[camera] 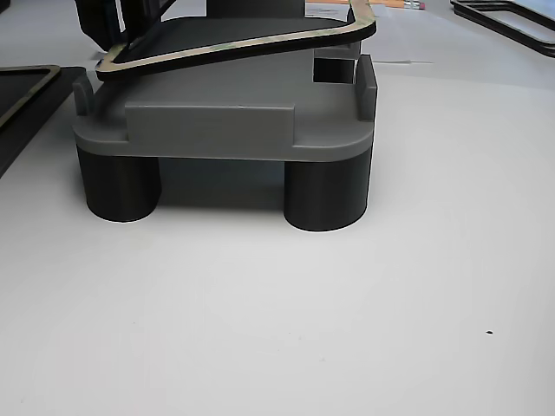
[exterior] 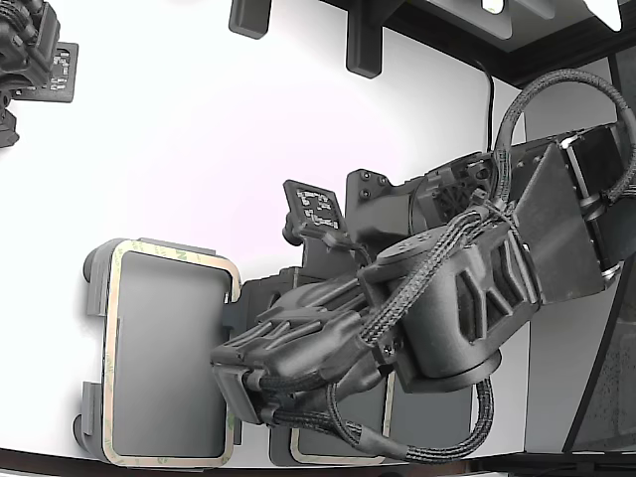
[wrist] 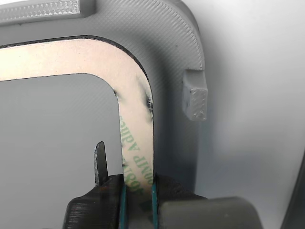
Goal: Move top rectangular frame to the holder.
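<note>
Pinched in the black hand (wrist: 138, 195) by one long side: thin tan-silver rectangular frame (wrist: 136, 124), hovering tilted above the light grey tabbed holder (camera: 225, 121) on dark round feet. At three o'clock of the holder in the exterior view, half hidden under the arm: another frame (exterior: 338, 459) on a dark plate, both on the white counter (camera: 347, 329).

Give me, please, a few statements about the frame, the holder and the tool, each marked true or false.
1. The tool is shut on one long side of the top rectangular frame. True.
2. The frame lies flat and fully seated on the holder. False: in the other view it is tilted, one end raised above the holder.
3. The holder stands on dark round feet. True.
4. The frame is a solid plate. False: its centre is open.
5. Greenish printing shows on the frame near the tool. True.
</note>
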Robot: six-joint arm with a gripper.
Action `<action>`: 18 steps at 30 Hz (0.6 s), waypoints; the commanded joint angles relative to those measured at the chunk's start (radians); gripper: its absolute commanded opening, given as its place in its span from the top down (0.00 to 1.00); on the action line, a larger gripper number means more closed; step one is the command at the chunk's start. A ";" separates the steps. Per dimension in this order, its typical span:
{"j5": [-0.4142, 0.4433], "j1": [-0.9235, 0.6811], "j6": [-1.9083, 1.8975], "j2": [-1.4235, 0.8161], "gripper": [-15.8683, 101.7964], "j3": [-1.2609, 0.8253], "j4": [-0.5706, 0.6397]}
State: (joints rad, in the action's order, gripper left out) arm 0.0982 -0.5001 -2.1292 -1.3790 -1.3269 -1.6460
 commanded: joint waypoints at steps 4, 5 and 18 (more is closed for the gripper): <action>-0.005 0.015 -0.003 -0.015 0.96 0.018 -0.012; -0.005 0.015 -0.003 -0.012 0.96 0.018 -0.012; -0.005 0.023 0.005 0.014 0.96 0.026 -0.011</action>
State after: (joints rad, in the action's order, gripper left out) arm 0.0951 -0.4939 -2.1246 -1.3453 -1.3284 -1.6460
